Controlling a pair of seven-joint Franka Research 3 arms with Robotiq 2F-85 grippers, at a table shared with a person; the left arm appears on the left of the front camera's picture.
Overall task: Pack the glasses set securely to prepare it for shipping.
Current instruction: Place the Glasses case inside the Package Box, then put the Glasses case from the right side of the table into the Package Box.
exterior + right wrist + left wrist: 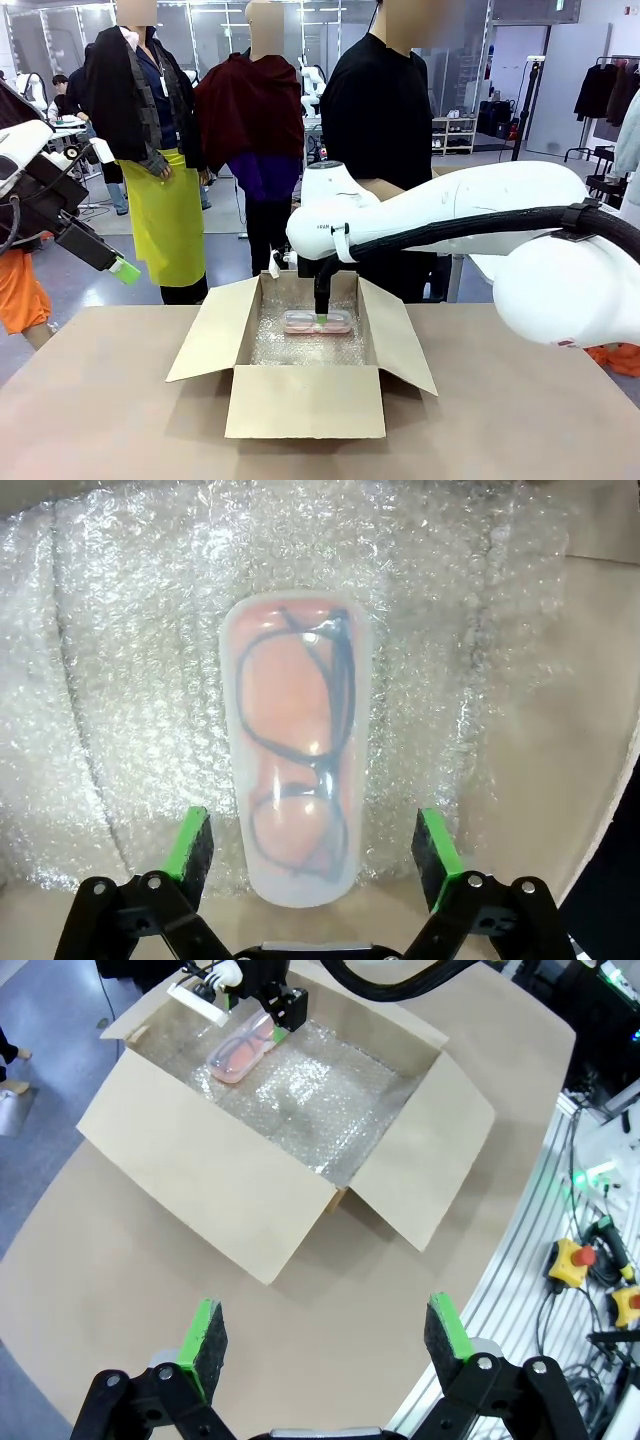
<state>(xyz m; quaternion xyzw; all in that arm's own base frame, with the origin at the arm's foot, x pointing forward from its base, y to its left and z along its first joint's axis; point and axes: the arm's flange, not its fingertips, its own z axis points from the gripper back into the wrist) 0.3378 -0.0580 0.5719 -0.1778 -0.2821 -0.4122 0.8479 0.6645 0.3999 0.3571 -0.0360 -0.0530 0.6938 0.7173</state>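
Note:
The pink-red glasses pack (pixel 318 322) (pixel 240 1050) (pixel 297 750) lies flat on bubble wrap (pixel 130 680) at the back of an open cardboard box (pixel 300 400) (pixel 230 1190). My right gripper (pixel 322 318) (pixel 312 845) (pixel 285 1010) reaches down into the box, open. Its green pads (pixel 192 842) stand on either side of the pack's near end with a gap on each side. My left gripper (pixel 125 270) (pixel 325 1335) hangs open and empty, high over the table's left side, looking down at the box. The teal-green pack is out of view.
All four box flaps (pixel 205 335) stand open and splay outward. A person in black (pixel 375 110) stands behind the box at the far side. Cables and emergency-stop buttons (pixel 565 1260) lie beyond the table edge in the left wrist view.

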